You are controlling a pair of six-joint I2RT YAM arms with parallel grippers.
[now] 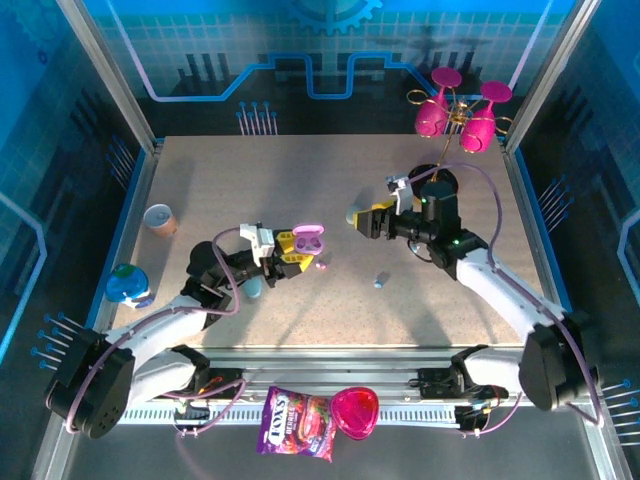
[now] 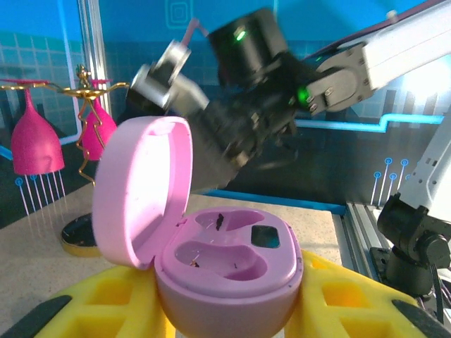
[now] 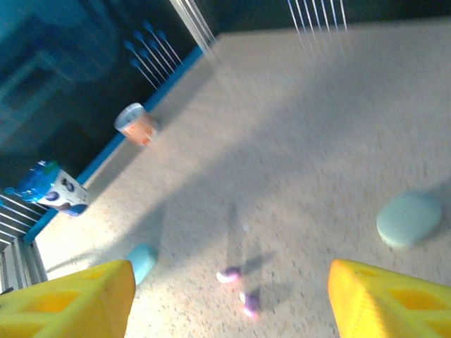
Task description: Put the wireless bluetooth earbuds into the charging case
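Gripping the open case [image 2: 225, 260], the left hand [image 1: 292, 257] sits beside 2 purple earbuds [image 3: 229, 274] while the right hand [image 1: 362, 222] gapes empty.

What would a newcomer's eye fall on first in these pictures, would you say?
First, the open pink charging case, clamped in the left gripper mid-table, its wells looking empty. Next, two bright pink goblets on a gold stand at the far right corner, and the right gripper, open, near two purple earbuds lying on the table.
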